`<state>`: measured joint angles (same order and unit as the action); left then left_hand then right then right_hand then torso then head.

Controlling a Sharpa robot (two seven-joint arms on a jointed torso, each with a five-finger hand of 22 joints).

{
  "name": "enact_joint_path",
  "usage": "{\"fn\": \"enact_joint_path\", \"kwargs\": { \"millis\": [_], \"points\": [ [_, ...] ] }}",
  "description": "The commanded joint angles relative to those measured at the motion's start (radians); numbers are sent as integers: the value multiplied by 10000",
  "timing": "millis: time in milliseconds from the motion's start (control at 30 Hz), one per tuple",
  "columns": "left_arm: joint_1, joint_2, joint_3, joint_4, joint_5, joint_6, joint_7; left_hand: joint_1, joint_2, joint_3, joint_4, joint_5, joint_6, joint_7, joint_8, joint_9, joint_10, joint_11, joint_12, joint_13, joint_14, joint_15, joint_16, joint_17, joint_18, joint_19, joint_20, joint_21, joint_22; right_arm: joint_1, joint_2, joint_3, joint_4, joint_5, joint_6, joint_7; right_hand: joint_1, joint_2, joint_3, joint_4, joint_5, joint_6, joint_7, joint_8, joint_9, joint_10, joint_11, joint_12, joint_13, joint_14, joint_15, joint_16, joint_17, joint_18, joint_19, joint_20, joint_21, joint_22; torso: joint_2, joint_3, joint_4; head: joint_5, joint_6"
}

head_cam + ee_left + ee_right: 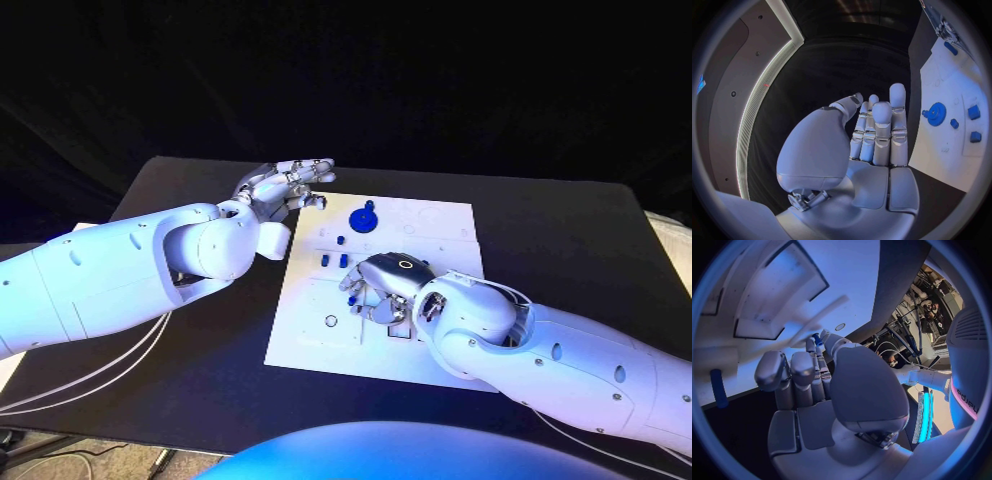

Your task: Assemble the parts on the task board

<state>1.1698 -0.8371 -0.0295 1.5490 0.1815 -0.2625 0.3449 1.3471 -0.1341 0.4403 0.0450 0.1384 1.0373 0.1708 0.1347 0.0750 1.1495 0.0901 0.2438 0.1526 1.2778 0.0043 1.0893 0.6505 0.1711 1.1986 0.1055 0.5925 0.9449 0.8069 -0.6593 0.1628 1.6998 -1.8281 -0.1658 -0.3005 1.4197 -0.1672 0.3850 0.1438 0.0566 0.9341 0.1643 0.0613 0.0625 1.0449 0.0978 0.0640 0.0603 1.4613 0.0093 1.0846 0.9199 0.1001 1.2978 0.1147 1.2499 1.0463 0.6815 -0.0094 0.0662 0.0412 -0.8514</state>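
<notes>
Task board: flat white rectangular plate, matte, mid-table, long axis running away from the robot. Parts: blue toothed gear near the far left area of the board; small blue pegs left of centre. Right hand: silver, hovers over the board's centre, fingers curled downward just beside the pegs; whether it pinches a part cannot be told. Nearer hand to the pegs, by judgement: right. Left hand: fingers straight and pressed together, holding nothing, at the board's far left corner, gear close by. Table: black, dull.

black table, dark backdrop behind it.
</notes>
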Motion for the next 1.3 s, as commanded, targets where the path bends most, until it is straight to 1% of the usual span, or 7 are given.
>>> {"fn": "enact_joint_path", "kwargs": {
  "millis": [33, 367, 633, 833, 933, 1100, 1300],
  "points": [
    [0, 12, 6, 20, -61, 148, 80, -48, 13, -48, -1, 60, -79, -14, 26, -12, -82, 10, 57, 16, 18, 47, 71, -8, 104, -10, 48, -56, -14, -80, -56, -93, -140, -105, 204, -481, -104, 28, -141, -44, -43, -170, 33, 6, 25, -301, 108, 93, 51, 8, 61, -63, -89, 145, -47, 11, -78, -99, -5, 10, -10, 2, 13],
    [-4, 4, 5, -19, -61, 119, 80, -51, 18, -65, 1, 58, -109, -3, 24, -17, -124, 20, 74, 21, 14, 55, 77, -17, 103, -5, 53, -65, -19, -52, -691, -19, 533, 127, -785, -314, -14, 166, -338, -236, -5, 369, -30, 162, 107, -108, 51, 654, 112, 5, 18, -164, -275, 149, 28, -18, -166, -183, -5, 11, -28, -84, 120],
    [-18, -23, 4, -45, -61, 124, 84, -42, 27, -65, -2, 60, -115, -4, 28, -18, -135, 21, 85, 24, 18, 56, 89, -3, 103, -3, 55, -68, -21, 187, -1548, 448, 1140, 345, -1072, -402, 22, 220, -302, -296, 35, 742, -149, 208, 117, 145, -53, 959, 84, 5, -65, -223, -385, 128, 124, -82, -129, -105, -3, 38, -102, -207, 232],
    [-47, -27, 3, -43, -61, 159, 65, -42, 27, -65, -2, 60, -115, -4, 28, -18, -135, 21, 85, 24, 18, 56, 89, -3, 103, -3, 55, -68, -21, 649, -2215, 625, 1123, 293, -371, -709, -138, -90, -673, -268, 10, 563, -340, 15, 37, -607, -103, 666, 16, 10, -286, -318, -519, 165, 37, -278, -302, -320, -16, 22, -120, -321, 324],
    [-57, -19, 3, -44, -61, 175, 57, -34, 36, -67, -5, 61, -114, -5, 35, -17, -138, 20, 100, 29, 16, 57, 91, -7, 103, -1, 56, -72, -23, 742, -2405, 643, 1002, 219, 105, -778, 0, -112, -1369, -86, 1, 253, -803, 13, 30, -1348, -118, 475, 55, -6, -409, -452, -679, 191, -56, -388, -495, -537, -17, 22, -104, -358, 348],
    [-79, -25, 3, -47, -62, 218, 25, -34, 36, -67, -5, 61, -114, -5, 35, -17, -138, 20, 100, 29, 16, 57, 91, -7, 103, -1, 56, -72, -23, 797, -2563, 653, 818, 174, 400, -696, 276, -16, -1707, 142, 21, 310, -724, 33, 43, -1476, -113, 593, 60, 118, -384, -235, -432, 129, 136, -391, -335, -276, 6, 44, -86, -407, 357],
    [-94, -13, 4, -45, -62, 247, -6, -34, 36, -67, -5, 61, -114, -5, 35, -17, -138, 20, 100, 29, 16, 57, 91, -7, 103, -1, 56, -72, -23, 806, -2518, 646, 651, 163, 403, -450, 454, 123, -1704, 191, 58, 462, -661, 54, 55, -1300, -136, 766, 73, 142, -362, -218, -444, 98, 248, -358, -223, -122, -4, 20, -83, -412, 383]
  ]
}}
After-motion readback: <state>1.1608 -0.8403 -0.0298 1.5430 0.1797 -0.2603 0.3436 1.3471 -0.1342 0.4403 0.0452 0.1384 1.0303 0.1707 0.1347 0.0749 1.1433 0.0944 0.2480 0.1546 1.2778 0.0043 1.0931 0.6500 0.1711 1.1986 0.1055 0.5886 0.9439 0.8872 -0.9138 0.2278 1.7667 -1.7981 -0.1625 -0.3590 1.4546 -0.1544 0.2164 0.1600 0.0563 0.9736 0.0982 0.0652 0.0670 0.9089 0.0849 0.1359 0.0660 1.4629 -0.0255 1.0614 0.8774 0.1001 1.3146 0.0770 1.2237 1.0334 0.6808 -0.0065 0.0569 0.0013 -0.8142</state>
